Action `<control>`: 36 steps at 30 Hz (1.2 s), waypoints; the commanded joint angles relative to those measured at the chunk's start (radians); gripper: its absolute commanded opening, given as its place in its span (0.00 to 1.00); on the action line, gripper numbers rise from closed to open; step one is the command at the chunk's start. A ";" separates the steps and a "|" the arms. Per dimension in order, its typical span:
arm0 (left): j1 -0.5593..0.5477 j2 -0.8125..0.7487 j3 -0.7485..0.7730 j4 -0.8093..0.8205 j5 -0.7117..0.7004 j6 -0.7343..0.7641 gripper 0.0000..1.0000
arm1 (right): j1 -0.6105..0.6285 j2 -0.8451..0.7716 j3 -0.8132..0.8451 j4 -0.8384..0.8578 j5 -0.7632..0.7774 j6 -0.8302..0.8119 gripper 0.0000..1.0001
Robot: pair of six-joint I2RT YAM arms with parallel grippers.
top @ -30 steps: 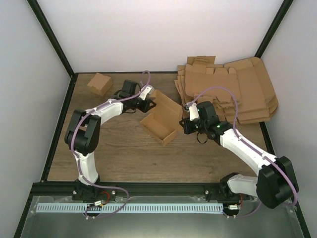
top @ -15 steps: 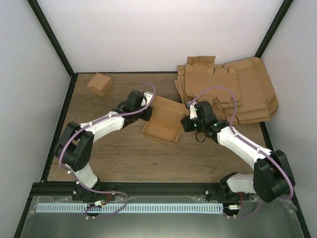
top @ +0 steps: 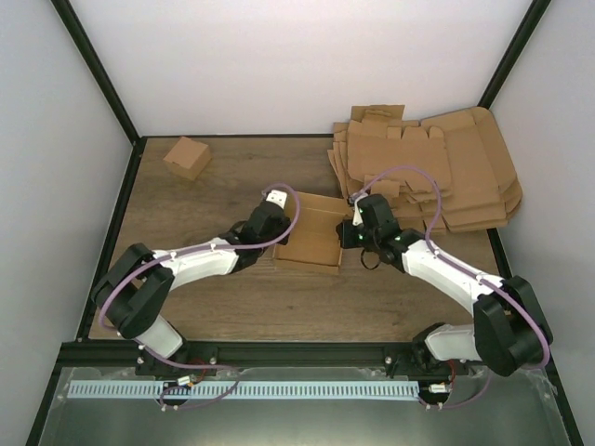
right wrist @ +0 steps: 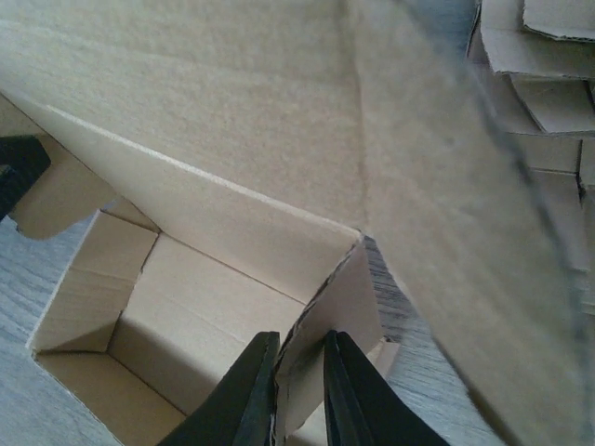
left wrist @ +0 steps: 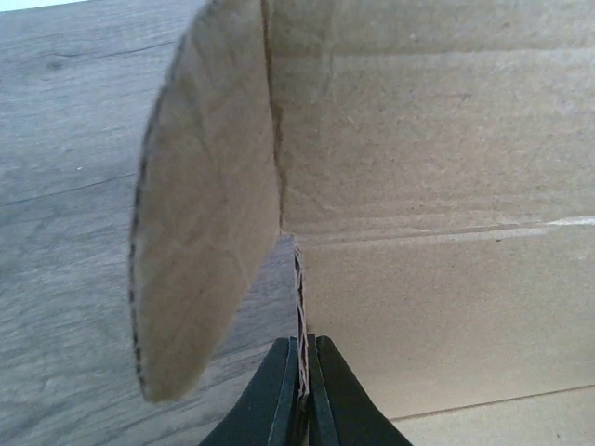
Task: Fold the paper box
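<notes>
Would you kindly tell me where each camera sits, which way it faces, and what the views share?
Top external: above and behind, looking down on the table; the left arm and right arm flank the paper box.
Left wrist: on its arm, facing the box's wall and rounded flap; left jaws shut on its edge.
Right wrist: on its arm, looking into the box; right jaws slightly parted astride a wall.
Shared: all show the box; top and right wrist also the stacked blanks.

Two white arms (top: 200, 262), bulky black joints (top: 507, 325), looping purple cables (top: 404, 170), slim tapered black tool fingers (left wrist: 271, 404).
</notes>
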 commanded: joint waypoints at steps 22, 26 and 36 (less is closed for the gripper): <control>-0.234 -0.022 -0.107 0.001 -0.436 -0.442 0.04 | 0.143 -0.109 -0.153 0.072 0.178 0.041 0.14; -0.263 0.010 -0.086 -0.032 -0.483 -0.504 0.04 | 0.144 -0.118 -0.158 0.058 0.202 0.021 0.14; -0.283 0.032 -0.099 -0.047 -0.506 -0.551 0.04 | 0.144 -0.125 -0.194 0.060 0.211 0.015 0.11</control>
